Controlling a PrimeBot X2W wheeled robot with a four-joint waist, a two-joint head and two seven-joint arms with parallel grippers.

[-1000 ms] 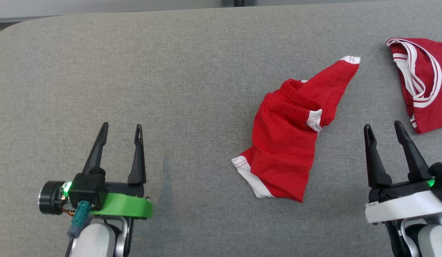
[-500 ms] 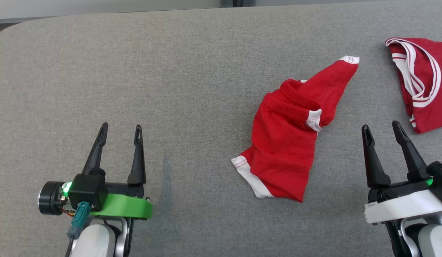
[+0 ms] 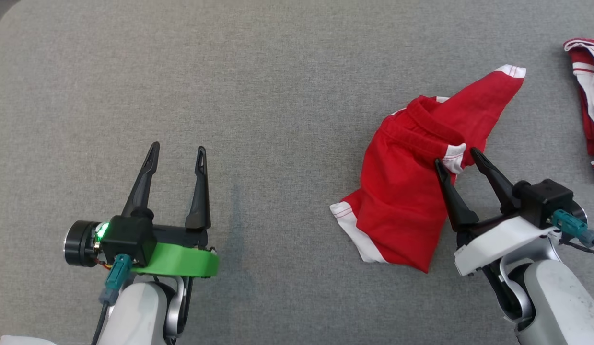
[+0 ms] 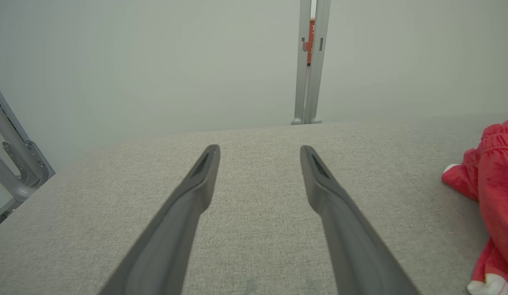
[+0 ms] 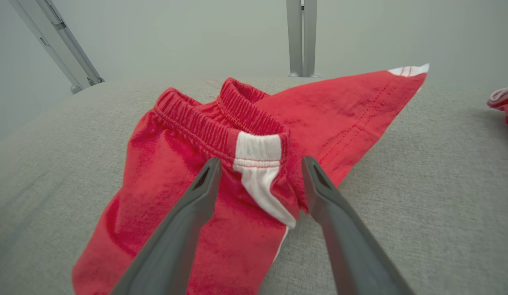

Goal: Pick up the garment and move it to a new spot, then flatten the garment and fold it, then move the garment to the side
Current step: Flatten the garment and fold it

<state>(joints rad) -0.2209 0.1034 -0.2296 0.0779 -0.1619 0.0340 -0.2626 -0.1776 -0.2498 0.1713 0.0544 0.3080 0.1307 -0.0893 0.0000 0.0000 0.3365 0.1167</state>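
Garment (image 3: 402, 206): red shorts with white trim, lying crumpled on the grey tabletop (image 3: 229, 72), right of centre, with one leg thrown out to the far right.

Right end effector (image 3: 456, 157): jaws wide, nothing held. The tips are set either side of the white side panel (image 5: 258, 149) at the waistband (image 5: 192, 123), low over the cloth. Contact cannot be confirmed.

Left end effector (image 3: 178, 146): jaws wide, empty, over bare tabletop well to the left.

A second red garment (image 3: 591, 96) is noted at the far right edge, well apart.

Risks, as judged:
- If the jaws are closed too high, only one layer may be pinched and the cloth lost on lifting.
- If the tips are driven too low, they may be dug into the tabletop covering.
- A bunched pick may be set down twisted, which would make flattening harder.
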